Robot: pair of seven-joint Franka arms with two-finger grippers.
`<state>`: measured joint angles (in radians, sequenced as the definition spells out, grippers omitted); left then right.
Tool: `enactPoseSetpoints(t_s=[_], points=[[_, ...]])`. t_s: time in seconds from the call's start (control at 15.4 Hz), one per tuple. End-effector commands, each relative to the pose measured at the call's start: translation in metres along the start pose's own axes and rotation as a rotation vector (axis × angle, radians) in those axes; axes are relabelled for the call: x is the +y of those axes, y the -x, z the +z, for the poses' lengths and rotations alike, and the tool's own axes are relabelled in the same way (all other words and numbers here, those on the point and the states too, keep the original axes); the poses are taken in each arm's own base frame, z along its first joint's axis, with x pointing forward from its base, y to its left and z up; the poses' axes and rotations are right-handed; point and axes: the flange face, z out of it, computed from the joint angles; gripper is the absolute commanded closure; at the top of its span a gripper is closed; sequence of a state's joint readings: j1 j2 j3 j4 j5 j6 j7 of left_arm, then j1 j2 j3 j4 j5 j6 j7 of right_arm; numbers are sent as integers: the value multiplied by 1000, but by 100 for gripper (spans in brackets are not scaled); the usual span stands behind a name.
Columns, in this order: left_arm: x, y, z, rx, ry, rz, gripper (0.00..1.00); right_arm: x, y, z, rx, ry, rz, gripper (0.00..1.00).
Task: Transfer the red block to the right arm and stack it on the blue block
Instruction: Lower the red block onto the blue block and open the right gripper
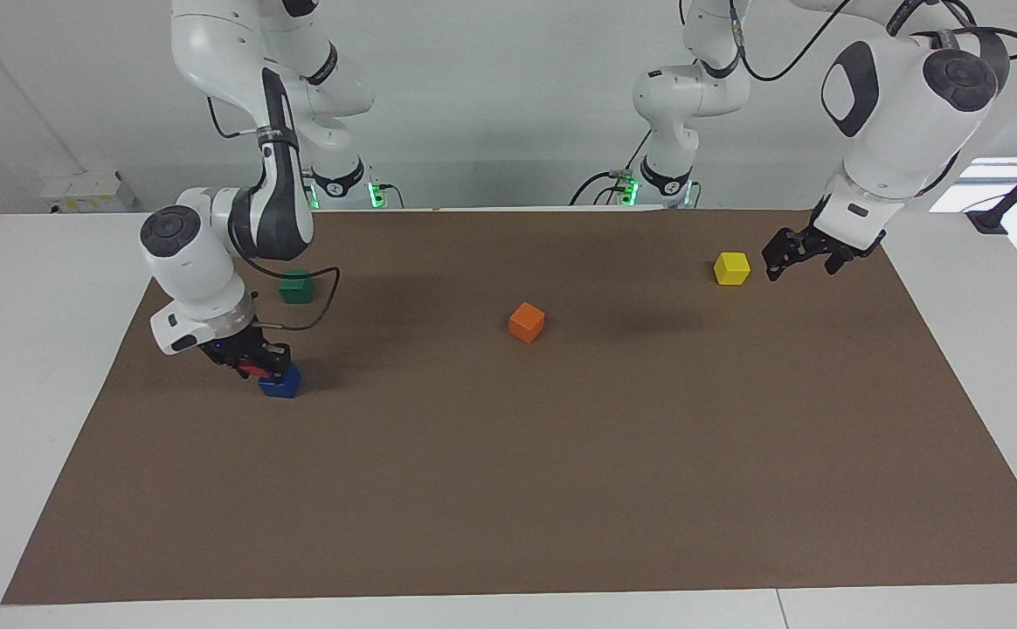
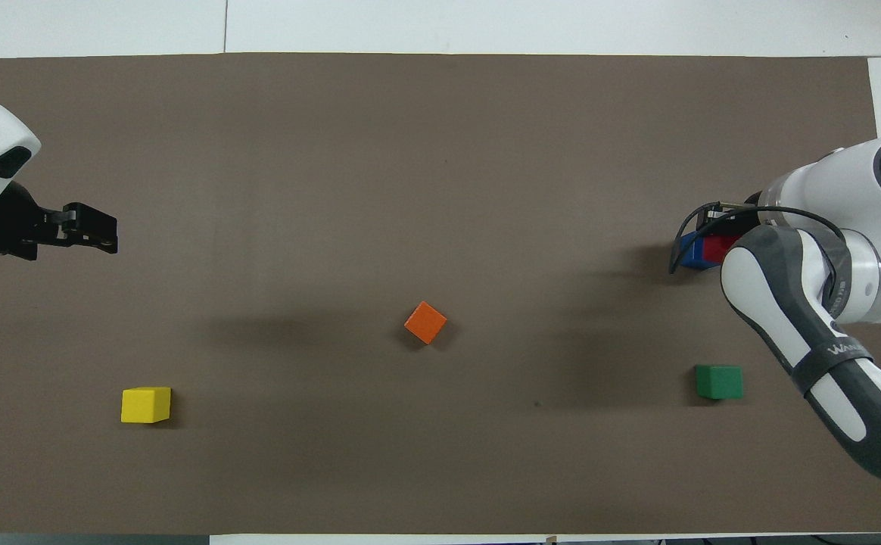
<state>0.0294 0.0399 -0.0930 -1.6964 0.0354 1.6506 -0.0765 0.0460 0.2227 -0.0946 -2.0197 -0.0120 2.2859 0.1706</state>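
Observation:
The red block [image 1: 252, 370] is between the fingers of my right gripper [image 1: 257, 365], which is shut on it. The block sits on top of the blue block [image 1: 281, 383], a little off toward the mat's side edge, at the right arm's end of the mat. In the overhead view the red block [image 2: 720, 247] shows beside a strip of the blue block [image 2: 689, 252], with the right arm covering the rest. My left gripper [image 1: 802, 254] hangs open and empty over the mat beside the yellow block [image 1: 731, 268]; it also shows in the overhead view [image 2: 94, 228].
An orange block [image 1: 526, 322] lies mid-mat. A green block [image 1: 296, 286] lies nearer to the robots than the blue block, under the right arm's elbow. The brown mat [image 1: 508, 489] covers the white table.

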Motion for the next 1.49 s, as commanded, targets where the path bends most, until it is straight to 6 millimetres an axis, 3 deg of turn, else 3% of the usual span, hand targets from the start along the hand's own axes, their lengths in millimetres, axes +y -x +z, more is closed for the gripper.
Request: enactPoseSetpoints(t_s=[0.0, 0.39, 0.91, 1.1, 1.17, 1.29, 1.42], points=[[9, 5, 1, -21, -3, 16, 0, -1, 1, 10, 14, 18, -5, 100], [9, 17, -1, -23, -4, 15, 0, -5, -3, 12, 39, 18, -14, 100], [4, 8, -18, 50, 3, 21, 0, -7, -1, 13, 33, 19, -23, 100], [2, 9, -17, 46, 3, 12, 0, -7, 0, 14, 25, 20, -23, 34], [2, 9, -16, 43, 2, 9, 0, -7, 0, 14, 25, 20, -23, 21], [2, 9, -17, 43, 2, 7, 0, -7, 0, 13, 24, 20, -20, 6], [2, 10, -17, 43, 2, 5, 0, -7, -1, 13, 24, 21, -20, 3]])
